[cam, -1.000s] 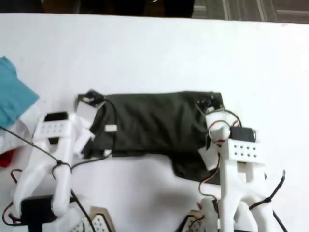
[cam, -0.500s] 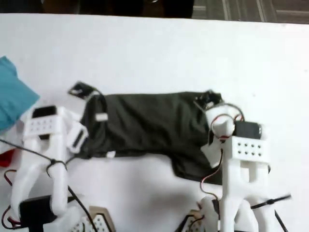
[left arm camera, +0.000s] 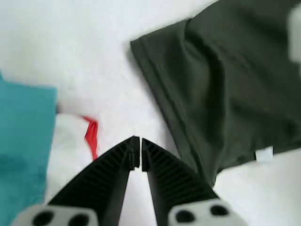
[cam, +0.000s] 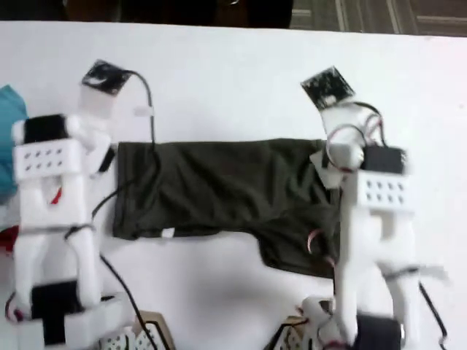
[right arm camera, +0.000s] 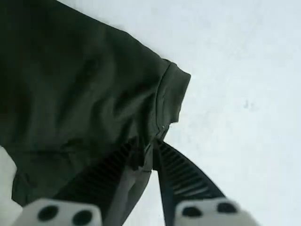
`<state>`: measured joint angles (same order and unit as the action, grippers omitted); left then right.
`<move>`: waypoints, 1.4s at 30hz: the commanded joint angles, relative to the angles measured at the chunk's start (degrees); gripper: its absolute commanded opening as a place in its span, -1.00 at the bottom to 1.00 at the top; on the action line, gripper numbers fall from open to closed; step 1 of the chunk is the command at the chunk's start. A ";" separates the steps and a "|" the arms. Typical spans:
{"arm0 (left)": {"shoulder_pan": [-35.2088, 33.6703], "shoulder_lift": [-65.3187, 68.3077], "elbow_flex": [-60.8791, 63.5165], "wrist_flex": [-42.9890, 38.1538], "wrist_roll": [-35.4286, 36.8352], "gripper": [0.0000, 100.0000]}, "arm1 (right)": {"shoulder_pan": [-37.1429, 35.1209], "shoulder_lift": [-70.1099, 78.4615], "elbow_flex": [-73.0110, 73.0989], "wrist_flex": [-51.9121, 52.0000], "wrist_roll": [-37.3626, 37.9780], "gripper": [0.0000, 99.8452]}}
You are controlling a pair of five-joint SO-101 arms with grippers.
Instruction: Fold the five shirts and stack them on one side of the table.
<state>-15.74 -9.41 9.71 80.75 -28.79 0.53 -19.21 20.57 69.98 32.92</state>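
Observation:
A dark green shirt [cam: 219,186] lies spread on the white table, with a lower flap sticking out towards the front right. My left arm [cam: 51,153] stands raised just left of the shirt's left edge. The left gripper [left arm camera: 137,141] is shut on nothing above bare table, beside the shirt's corner [left arm camera: 235,80]. My right arm [cam: 372,189] stands raised over the shirt's right end. Its gripper [right arm camera: 149,143] is shut on the shirt's sleeve edge [right arm camera: 70,84].
A teal shirt [cam: 9,138] [left arm camera: 21,141] lies at the table's left edge, with white cloth [left arm camera: 68,141] and a red piece [cam: 6,239] [left arm camera: 91,136] beside it. Bare table [cam: 233,80] stretches behind the dark shirt. Arm bases and cables crowd the front edge.
Both arms have risen at the shirt's ends. The left arm has also swung left, uncovering the shirt's left edge, which now lies flat.

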 commanded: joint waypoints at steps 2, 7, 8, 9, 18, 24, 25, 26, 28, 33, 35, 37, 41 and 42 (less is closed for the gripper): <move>2.99 14.51 -8.22 -6.59 4.92 -0.95 | -2.59 13.93 -6.24 -6.73 -4.13 -0.95; 2.99 31.38 -18.68 -8.62 6.86 -0.95 | -5.41 27.38 -14.15 -8.31 -5.01 -0.95; 3.08 34.46 -20.79 -8.44 6.77 -0.95 | -5.41 29.76 -15.65 -8.31 -5.01 -0.95; 3.08 37.19 -22.90 -8.18 6.77 -0.95 | -5.32 31.87 -17.23 -8.31 -5.01 -0.95; 0.97 53.10 -36.88 -7.74 6.51 -0.95 | -1.63 50.59 -30.24 -8.22 -4.48 -0.95; -2.02 61.27 -51.03 -3.52 6.51 -0.95 | 1.63 59.47 -41.14 -7.60 -4.48 -0.95; -2.11 62.77 -53.93 -2.55 6.51 -0.95 | 1.54 60.53 -43.16 -6.90 -4.48 -0.95; -2.20 64.35 -57.01 -1.67 6.51 -0.95 | 1.19 61.76 -45.27 -6.20 -4.48 -0.95; -2.11 67.78 -63.43 0.26 6.51 -0.95 | 0.40 64.40 -50.02 -5.32 -4.57 -0.95; -1.93 75.87 -79.43 7.21 6.86 -0.95 | -0.84 70.64 -62.33 -0.22 -4.92 -0.95; -1.93 77.89 -85.49 11.87 6.86 -0.95 | -0.92 71.60 -67.25 5.05 -4.92 -0.95; -1.93 78.77 -91.91 17.14 6.77 -0.95 | -0.92 71.60 -71.74 9.98 -5.01 -0.95; -1.93 78.59 -102.55 21.89 6.86 -0.95 | -0.75 71.60 -82.02 18.59 -5.01 -0.95; -2.02 77.98 -103.52 21.89 6.86 -0.95 | -0.75 71.60 -84.40 20.70 -5.01 -0.95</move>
<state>-16.88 70.68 -87.34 100.79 -22.20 0.18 52.97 -55.65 85.19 28.35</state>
